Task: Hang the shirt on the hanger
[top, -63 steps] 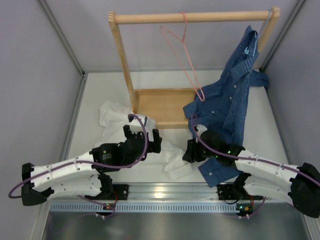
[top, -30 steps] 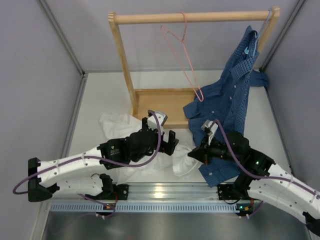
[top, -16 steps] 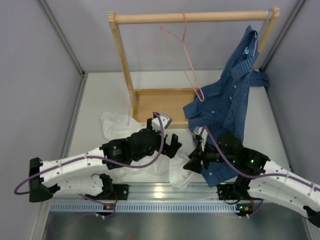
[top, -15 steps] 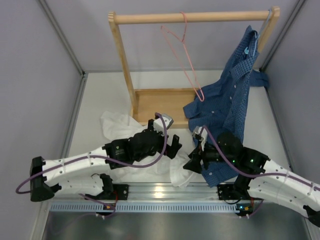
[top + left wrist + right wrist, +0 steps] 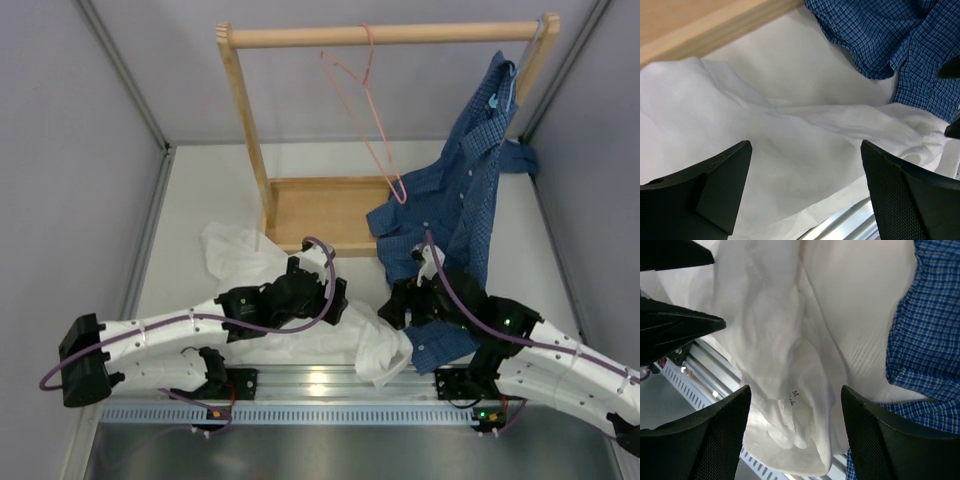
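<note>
Left gripper (image 5: 810, 172) and right gripper (image 5: 795, 415) gape over the shirt (image 5: 335, 338) (nothing held), so gripping it seems next, before the hanger (image 5: 361, 120).

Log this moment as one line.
shirt: crumpled on table | hanger: bare, hung on rack rail | left tool: open over shirt | right tool: open over shirt

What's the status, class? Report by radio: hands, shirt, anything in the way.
Left hand open, right hand open, both above shirt. It lies loose on table, unheld. Bare hanger on rail. Close beside: blue shirt.
</note>
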### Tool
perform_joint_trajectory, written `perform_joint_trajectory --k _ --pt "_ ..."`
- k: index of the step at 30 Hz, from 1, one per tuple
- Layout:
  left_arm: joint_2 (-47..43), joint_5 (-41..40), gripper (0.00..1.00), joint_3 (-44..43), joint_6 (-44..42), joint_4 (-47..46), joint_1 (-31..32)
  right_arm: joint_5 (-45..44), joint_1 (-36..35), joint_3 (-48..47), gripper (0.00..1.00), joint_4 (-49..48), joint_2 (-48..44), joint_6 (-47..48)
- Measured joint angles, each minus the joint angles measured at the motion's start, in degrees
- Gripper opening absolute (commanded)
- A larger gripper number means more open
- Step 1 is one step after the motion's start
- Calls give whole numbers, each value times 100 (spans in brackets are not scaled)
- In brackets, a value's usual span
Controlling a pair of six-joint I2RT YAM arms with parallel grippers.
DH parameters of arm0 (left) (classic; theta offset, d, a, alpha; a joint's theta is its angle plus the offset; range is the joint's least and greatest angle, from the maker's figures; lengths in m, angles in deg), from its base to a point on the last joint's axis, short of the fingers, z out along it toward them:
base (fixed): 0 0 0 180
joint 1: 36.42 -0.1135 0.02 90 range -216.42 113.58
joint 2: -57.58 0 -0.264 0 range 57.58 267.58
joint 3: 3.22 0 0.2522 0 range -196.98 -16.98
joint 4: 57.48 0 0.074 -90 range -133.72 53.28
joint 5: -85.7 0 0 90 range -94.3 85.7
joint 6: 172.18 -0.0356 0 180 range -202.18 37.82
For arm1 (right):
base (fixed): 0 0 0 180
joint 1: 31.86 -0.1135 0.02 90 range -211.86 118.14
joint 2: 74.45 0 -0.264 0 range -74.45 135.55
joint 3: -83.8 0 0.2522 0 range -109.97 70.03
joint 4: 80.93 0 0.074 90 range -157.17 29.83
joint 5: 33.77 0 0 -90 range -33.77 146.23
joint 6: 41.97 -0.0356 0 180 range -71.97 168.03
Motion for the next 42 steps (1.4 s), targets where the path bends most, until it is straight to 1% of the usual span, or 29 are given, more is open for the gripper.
perform_joint_trajectory --k 2,5,6,8,9,10,12,16,23,25,26,29,30,31,34,37,39,42 --pt "17 109 93 162 92 -55 0 -208 15 59 69 96 -55 -247" --pt "114 216 93 345 188 -96 0 -503 15 74 63 431 -87 -575" --pt "151 229 92 402 225 -103 0 -595 15 98 56 525 -114 -684" --pt "223 249 89 494 278 -122 0 -619 17 197 50 691 -223 -841" --pt "249 254 87 527 289 -125 0 -601 17 258 44 758 -275 -914" --pt "280 273 86 549 297 -125 0 -575 17 319 43 833 -343 -970" --pt "323 293 86 553 306 -129 0 -535 17 413 36 960 -476 -1095" --pt "337 297 86 553 304 -170 0 -295 20 557 30 1051 -634 -1226" --pt "337 289 88 553 302 -232 0 238 20 839 31 1040 -417 -1307" --pt "337 289 88 553 304 -249 0 308 17 903 31 1010 -332 -1307" --pt "337 289 88 553 304 -254 0 323 15 931 29 981 -275 -1305" --pt "334 289 90 553 302 -254 0 334 15 1008 17 802 -74 -1296" --pt "332 289 91 551 302 -254 0 337 15 1036 7 691 33 -1281" --pt "319 289 93 551 302 -251 0 337 15 1071 0 527 149 -1224" --pt "164 289 98 551 293 -247 0 208 15 1043 0 166 525 -1058" --pt "-175 254 98 520 258 -210 0 -111 -7 769 0 125 680 -682" --pt "-505 192 98 461 203 -162 0 -280 -26 337 0 122 586 -345" --pt "-1067 66 98 278 15 -118 0 -527 -28 -673 0 162 496 295"
